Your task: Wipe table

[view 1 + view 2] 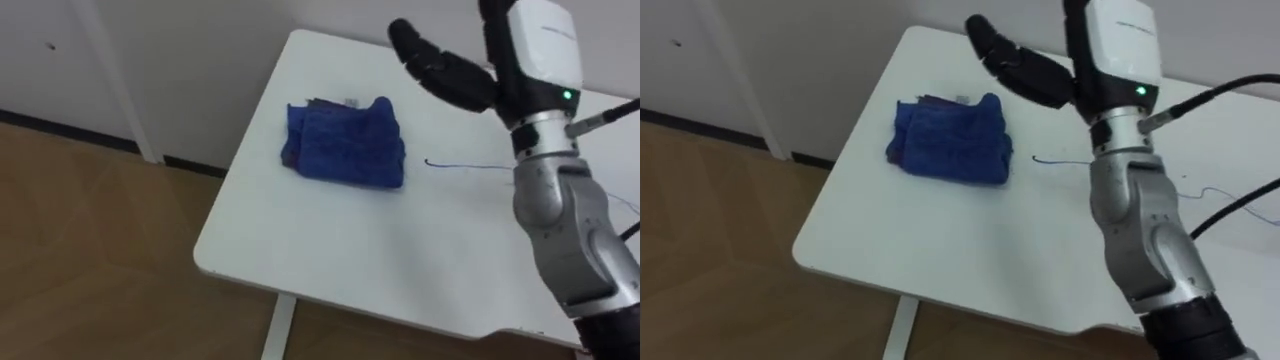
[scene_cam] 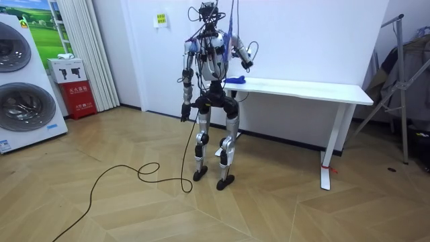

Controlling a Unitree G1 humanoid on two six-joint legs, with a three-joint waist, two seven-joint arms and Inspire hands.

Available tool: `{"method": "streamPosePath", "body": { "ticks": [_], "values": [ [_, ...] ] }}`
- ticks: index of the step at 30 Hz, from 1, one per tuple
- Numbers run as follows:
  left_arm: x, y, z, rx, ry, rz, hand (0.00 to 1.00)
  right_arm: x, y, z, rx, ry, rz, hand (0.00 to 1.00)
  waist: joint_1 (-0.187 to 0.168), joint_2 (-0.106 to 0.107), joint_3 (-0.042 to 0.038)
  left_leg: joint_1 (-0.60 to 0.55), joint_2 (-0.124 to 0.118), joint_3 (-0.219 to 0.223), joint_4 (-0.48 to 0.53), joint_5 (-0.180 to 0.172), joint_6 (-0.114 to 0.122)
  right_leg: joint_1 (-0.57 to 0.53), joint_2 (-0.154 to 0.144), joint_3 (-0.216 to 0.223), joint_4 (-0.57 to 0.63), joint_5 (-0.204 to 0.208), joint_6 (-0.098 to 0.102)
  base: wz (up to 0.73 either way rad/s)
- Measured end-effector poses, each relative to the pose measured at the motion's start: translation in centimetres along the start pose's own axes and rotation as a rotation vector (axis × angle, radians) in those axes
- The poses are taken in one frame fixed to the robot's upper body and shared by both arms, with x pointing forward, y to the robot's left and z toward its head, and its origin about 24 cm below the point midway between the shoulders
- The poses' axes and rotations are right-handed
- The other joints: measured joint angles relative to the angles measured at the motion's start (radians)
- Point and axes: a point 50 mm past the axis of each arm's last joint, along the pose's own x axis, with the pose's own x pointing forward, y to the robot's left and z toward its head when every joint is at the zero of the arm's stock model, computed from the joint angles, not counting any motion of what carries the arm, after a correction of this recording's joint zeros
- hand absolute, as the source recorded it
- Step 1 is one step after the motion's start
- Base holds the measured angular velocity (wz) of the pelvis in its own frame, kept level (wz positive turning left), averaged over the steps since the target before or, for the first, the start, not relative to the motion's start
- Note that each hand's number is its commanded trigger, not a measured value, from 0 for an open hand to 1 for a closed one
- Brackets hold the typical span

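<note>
The folded blue terry cloth [image 1: 345,142] lies on the white rectangular table [image 1: 330,240], not yet gripped. The right hand [image 1: 455,78] hangs in the air just right of the cloth and above it, with fingers straight and loosely spread, holding nothing. I judge it is placed so to come down on the cloth. Right of the cloth a thin blue pen line [image 1: 465,166] marks the top, probably the thing to wipe. In front of the cloth the top is bare and gives room for strokes. Left of the cloth the table edge is near, so a push that way could drop it. The left hand [image 2: 183,113] hangs by the hip, well apart from the cloth; it is open.
</note>
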Motion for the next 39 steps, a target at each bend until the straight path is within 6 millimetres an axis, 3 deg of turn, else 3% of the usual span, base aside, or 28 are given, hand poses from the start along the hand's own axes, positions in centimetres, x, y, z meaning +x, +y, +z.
{"method": "streamPosePath", "body": {
  "ticks": [9, 10, 15, 17, 25, 28, 29, 30, 31, 32, 34, 35, 36, 39],
  "values": [
    [0.1, 0.1, 0.5, 0.047, -0.019, -0.021, 0.0, -0.7, 3.7, 0.5, -0.121, -0.017, 0.19, 0.0, 0.024, -0.004, -0.0013, -0.018, -0.006, -0.033, 0.001, 0.001, 0.001, 0.002, -0.002, -0.027, -0.016, 0.0, 0.0, 0.11],
    [0.1, 0.0, 0.6, 0.062, -0.025, -0.024, 0.0, -0.9, 4.4, 0.3, -0.147, -0.012, 0.215, 0.0, 0.035, 0.004, 0.0042, -0.013, -0.006, -0.039, 0.001, 0.001, 0.001, 0.005, -0.002, -0.027, -0.016, 0.0, 0.0, 0.06],
    [0.3, 0.1, 1.7, 0.079, -0.05, -0.022, 0.0, -2.3, 7.7, -0.7, -0.228, 0.024, 0.359, 0.0, 0.051, 0.008, 0.0071, -0.01, -0.009, -0.056, -0.002, 0.001, 0.001, 0.018, -0.002, -0.023, -0.017, 0.0, 0.0, 0.1],
    [0.3, 0.2, 1.8, 0.078, -0.054, -0.02, 0.0, -2.6, 8.4, -0.8, -0.242, 0.022, 0.401, 0.0, 0.054, 0.014, 0.0105, -0.011, -0.009, -0.057, -0.003, 0.001, 0.001, 0.016, -0.002, -0.024, -0.017, 0.0, 0.0, -0.04],
    [0.3, 0.5, 2.5, 0.074, -0.08, 0.004, 0.0, -3.0, 9.0, -0.8, -0.316, 0.004, 0.437, 0.0, 0.05, 0.014, 0.006, -0.009, -0.009, -0.073, -0.004, 0.001, 0.001, 0.016, 0.0, -0.029, -0.028, 0.0, 0.0, -0.03],
    [0.2, 0.5, 2.4, 0.078, -0.08, 0.005, 0.0, -3.9, 9.6, -1.2, -0.302, 0.019, 0.469, 0.0, 0.054, 0.026, -0.001, 0.028, 0.007, -0.189, -0.016, 0.003, 0.003, -0.008, 0.011, -0.037, 0.05, -0.001, -0.001, -0.21],
    [0.3, 0.6, 2.2, 0.08, -0.076, 0.015, 0.0, -4.3, 10.0, -1.0, -0.287, 0.021, 0.483, 0.0, 0.064, 0.036, -0.0019, 0.041, 0.037, -0.274, -0.02, 0.003, 0.003, -0.052, 0.043, -0.007, 0.056, -0.022, -0.013, -0.75],
    [0.3, 1.4, 1.8, 0.067, -0.064, 0.042, 0.0, -4.0, 10.1, -0.2, -0.27, -0.013, 0.476, 0.0, 0.073, 0.019, -0.004, 0.029, 0.05, -0.296, -0.014, 0.0, -0.002, -0.09, 0.075, 0.024, -0.076, 0.044, -0.056, -0.69],
    [0.4, 1.2, 1.4, 0.054, -0.046, 0.039, 0.0, -4.0, 10.1, 0.0, -0.267, -0.027, 0.472, 0.0, 0.063, 0.02, -0.0056, 0.018, 0.06, -0.286, -0.003, -0.012, -0.029, -0.089, 0.078, -0.007, -0.075, 0.103, -0.075, -0.16],
    [0.3, 0.8, 1.1, 0.049, -0.031, 0.026, 0.0, -4.5, 10.4, -0.2, -0.265, -0.012, 0.488, 0.0, 0.027, 0.027, -0.0053, 0.007, 0.064, -0.219, 0.004, -0.026, -0.058, -0.078, 0.081, -0.008, -0.059, 0.111, -0.08, 0.57],
    [0.3, 0.5, 1.4, 0.052, -0.046, 0.011, 0.0, -5.2, 10.9, -1.3, -0.285, 0.041, 0.522, 0.0, 0.017, 0.018, -0.0018, -0.026, 0.045, -0.138, -0.037, -0.009, -0.048, -0.052, 0.064, 0.032, -0.058, 0.109, -0.078, 0.56],
    [0.3, 0.6, 1.3, 0.058, -0.047, 0.01, 0.0, -5.1, 10.7, -1.8, -0.295, 0.066, 0.527, 0.0, 0.026, 0.004, -0.0048, -0.056, 0.031, -0.085, -0.039, 0.051, -0.01, -0.05, 0.05, 0.058, -0.049, 0.096, -0.057, 0.28],
    [0.2, 0.4, 1.0, 0.064, -0.028, 0.005, 0.0, -5.1, 10.7, -2.0, -0.297, 0.071, 0.532, 0.0, 0.028, 0.002, -0.0096, -0.043, 0.024, -0.082, -0.038, 0.061, -0.005, -0.047, 0.044, 0.048, -0.046, 0.089, -0.046, 0.21],
    [0.0, 0.0, 0.1, 0.074, -0.005, -0.012, 0.0, -5.6, 11.1, -2.7, -0.301, 0.097, 0.562, 0.0, 0.053, 0.002, -0.0068, -0.015, 0.003, -0.096, -0.038, 0.063, -0.003, -0.026, 0.032, 0.02, -0.05, 0.081, -0.033, 0.01]
  ]
}}
